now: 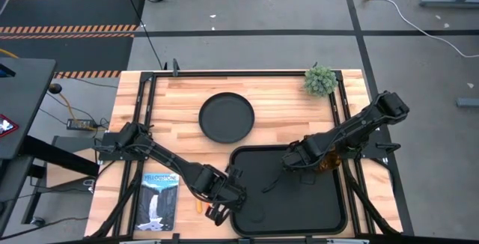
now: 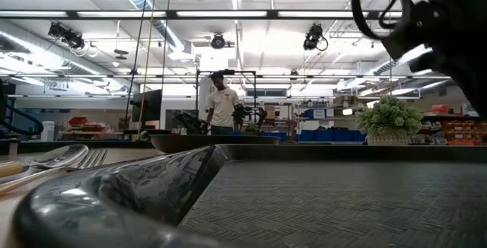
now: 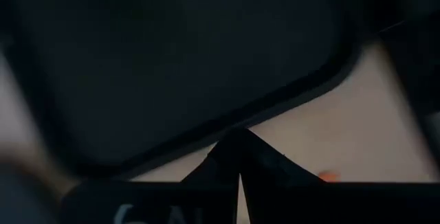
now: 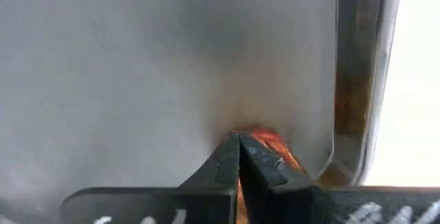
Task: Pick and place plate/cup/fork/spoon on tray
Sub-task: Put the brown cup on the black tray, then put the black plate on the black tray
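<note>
The black tray (image 1: pixel 329 206) lies at the table's near middle. The round black plate (image 1: pixel 227 117) lies flat on the wood beyond the tray. My right gripper (image 1: pixel 310 162) is low over the tray's far right corner, shut beside the amber cup (image 1: pixel 327 164), which shows under the arm. The spoon (image 2: pixel 57 157) and the fork (image 2: pixel 95 157) lie on the table left of the tray; an orange handle (image 1: pixel 198 206) shows there. My left gripper (image 1: pixel 218 210) is shut and empty by the tray's near left corner, close to that handle. My right gripper has the cup's orange wall (image 4: pixel 267 141) at its fingertips, which are closed together and slant down over the tray floor (image 4: pixel 137 80) beside the rim (image 4: pixel 354 80). The fingers hide the place of contact. Whether the cup stands on the tray I cannot tell.
A small green plant (image 1: pixel 320 81) stands at the far right of the table. A booklet with a waterfall picture (image 1: pixel 157 199) lies at the near left. A black frame rail (image 1: pixel 142 117) runs round the table. A person (image 2: pixel 222 105) stands far off in the room.
</note>
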Controlling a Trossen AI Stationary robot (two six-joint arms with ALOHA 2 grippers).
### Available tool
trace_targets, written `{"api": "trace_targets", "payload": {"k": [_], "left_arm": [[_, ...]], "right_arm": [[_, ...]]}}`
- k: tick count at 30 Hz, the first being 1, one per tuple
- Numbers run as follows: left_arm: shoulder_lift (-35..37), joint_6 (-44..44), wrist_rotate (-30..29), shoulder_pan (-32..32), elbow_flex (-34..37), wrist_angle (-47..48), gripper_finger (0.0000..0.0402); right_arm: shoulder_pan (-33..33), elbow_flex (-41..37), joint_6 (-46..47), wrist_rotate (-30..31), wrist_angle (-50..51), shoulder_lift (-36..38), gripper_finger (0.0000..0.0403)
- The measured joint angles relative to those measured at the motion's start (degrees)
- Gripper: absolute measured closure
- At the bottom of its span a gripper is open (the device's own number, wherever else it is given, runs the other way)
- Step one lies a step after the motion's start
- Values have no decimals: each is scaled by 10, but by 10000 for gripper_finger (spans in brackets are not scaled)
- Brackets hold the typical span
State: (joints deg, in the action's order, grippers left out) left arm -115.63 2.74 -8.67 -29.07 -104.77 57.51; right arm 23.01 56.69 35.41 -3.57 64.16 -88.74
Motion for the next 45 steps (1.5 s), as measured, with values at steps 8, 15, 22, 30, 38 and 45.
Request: {"api": "trace_targets", "payload": {"k": [8, 15, 22, 30, 38, 45], "left_arm": [[10, -34, -61, 21, 36, 91, 390], [69, -48, -68, 77, 152, 58, 390], [155, -47, -68, 151, 275, -25, 390], [243, -34, -65, 246, 386, -119, 390], [359, -5, -16, 345, 535, -277, 390], [411, 65, -16, 435, 588, -315, 382]], "right_arm": [[-12, 23, -58, 94, -25, 38, 395], [-41, 23, -122, 211, -50, 73, 397], [-82, 23, -189, 255, -118, 96, 397], [-102, 23, -221, 260, -132, 117, 397], [-108, 23, -225, 261, -143, 158, 397], [-108, 23, -207, 265, -159, 188, 397]]}}
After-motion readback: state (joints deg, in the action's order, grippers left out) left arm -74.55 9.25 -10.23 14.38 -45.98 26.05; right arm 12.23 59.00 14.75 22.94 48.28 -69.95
